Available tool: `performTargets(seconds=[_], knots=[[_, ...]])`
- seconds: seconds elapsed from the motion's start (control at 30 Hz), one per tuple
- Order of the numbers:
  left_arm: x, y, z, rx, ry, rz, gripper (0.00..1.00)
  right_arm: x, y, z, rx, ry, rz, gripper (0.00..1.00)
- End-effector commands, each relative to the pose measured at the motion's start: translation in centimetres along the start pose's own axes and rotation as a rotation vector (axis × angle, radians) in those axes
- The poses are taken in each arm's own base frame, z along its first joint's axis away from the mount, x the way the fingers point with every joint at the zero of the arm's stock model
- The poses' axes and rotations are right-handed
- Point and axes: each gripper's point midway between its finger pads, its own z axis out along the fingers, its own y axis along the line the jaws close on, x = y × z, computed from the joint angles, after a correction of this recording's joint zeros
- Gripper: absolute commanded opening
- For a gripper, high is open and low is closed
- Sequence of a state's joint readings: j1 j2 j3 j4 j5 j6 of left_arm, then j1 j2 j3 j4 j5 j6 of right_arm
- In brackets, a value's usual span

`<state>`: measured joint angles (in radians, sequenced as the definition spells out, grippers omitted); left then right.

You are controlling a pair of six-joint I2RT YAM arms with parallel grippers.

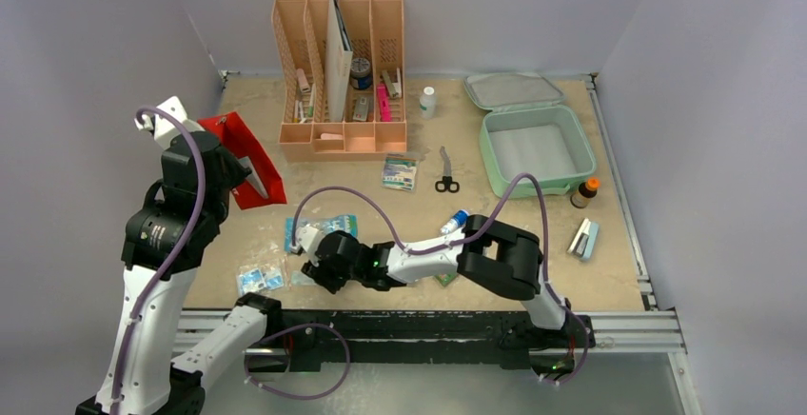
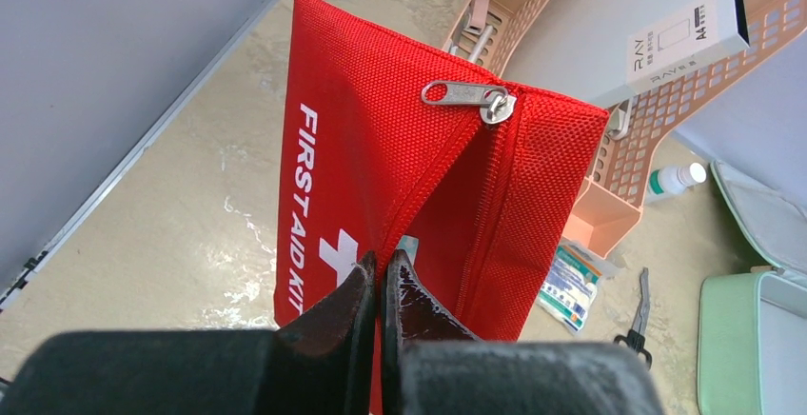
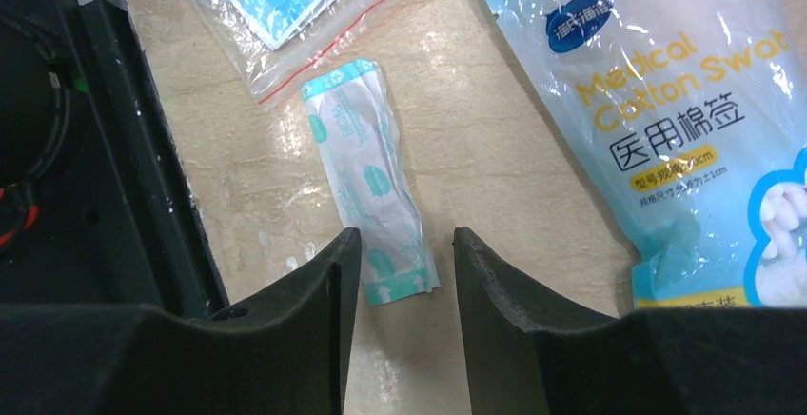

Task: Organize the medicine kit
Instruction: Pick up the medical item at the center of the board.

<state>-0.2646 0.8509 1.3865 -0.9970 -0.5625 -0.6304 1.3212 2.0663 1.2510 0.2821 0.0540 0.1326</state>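
Medicine kit [image 1: 491, 153], mint-green zip case: we judge it light, stiff, graspable by its wall. Left end effector [image 2: 383, 261] clamps red fabric pouch [image 2: 362, 129]; right end effector [image 3: 404, 239], half-open, straddles wrapped plaster [image 3: 366, 177].

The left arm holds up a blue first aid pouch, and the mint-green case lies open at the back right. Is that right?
Nearly. The pouch is red, not blue; the left wrist view shows it pinched in the left gripper. The mint-green case does lie open at back right.

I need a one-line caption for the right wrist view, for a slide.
Right gripper, jaws open, poised over one end of a wrapped plaster on the table, beside a cotton swab bag.
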Motion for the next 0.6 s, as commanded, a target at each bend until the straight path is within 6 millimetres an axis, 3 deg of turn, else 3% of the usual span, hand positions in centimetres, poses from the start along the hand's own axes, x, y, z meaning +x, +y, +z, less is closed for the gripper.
performTargets(seconds=[0.0, 0.2, 0.37, 0.57], knots=[[-0.9, 0.0, -0.3, 0.004, -0.031, 0.014, 0.0, -1.6, -0.7, 0.4, 0.038, -0.045, -0.033, 0.42], [-0.6, -0.2, -0.1, 0.012, -0.024, 0.017, 0.0, -1.0, -1.5, -0.2, 0.075, -0.051, -0.042, 0.17], [0.3, -0.5, 0.4, 0.02, 0.002, 0.017, 0.0, -1.0, -2.3, -1.1, 0.119, -0.069, -0.028, 0.02], [1.9, -1.0, 1.1, 0.034, 0.05, 0.004, 0.0, -0.6, -2.8, -2.2, 0.149, -0.065, 0.0, 0.0]])
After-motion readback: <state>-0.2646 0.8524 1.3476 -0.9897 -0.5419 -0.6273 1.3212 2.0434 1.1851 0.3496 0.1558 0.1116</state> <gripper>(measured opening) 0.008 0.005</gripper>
